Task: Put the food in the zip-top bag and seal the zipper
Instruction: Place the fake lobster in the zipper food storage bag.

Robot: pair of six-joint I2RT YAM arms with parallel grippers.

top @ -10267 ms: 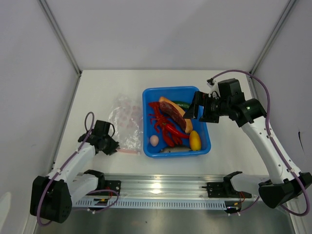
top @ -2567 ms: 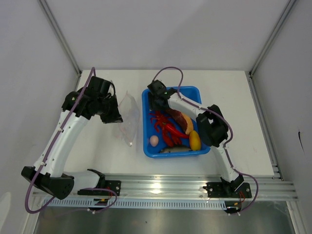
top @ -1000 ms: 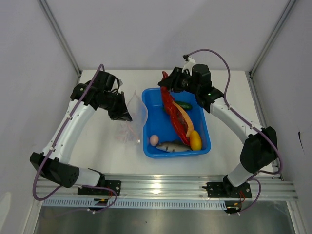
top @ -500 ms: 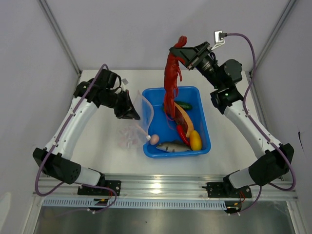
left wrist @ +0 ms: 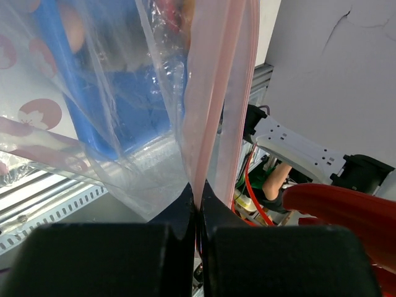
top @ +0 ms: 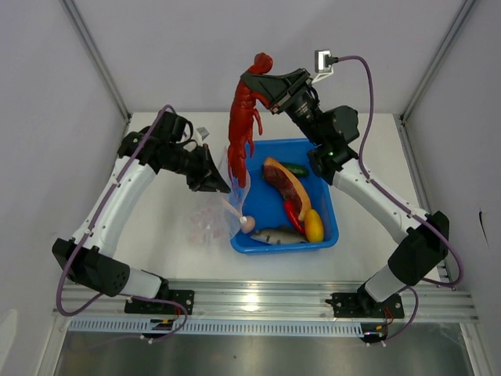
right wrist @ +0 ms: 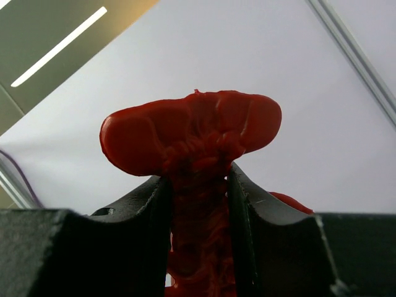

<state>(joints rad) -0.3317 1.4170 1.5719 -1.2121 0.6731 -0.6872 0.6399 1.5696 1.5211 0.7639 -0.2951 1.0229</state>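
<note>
The right gripper (top: 264, 78) is closed partway on the tail of a long red toy food (top: 241, 129), which is hung beneath it. Below that gripper a blue tub (top: 322, 168) is set. Beside the tub a zip-top bag (top: 210, 223) is held up by the left gripper (top: 215, 182), pinched fully shut on the zipper strip (left wrist: 213, 93). Steak (top: 282, 184), fish (top: 274, 233), pepper (top: 314, 225) and egg (top: 247, 225) are left in the tub.
</note>
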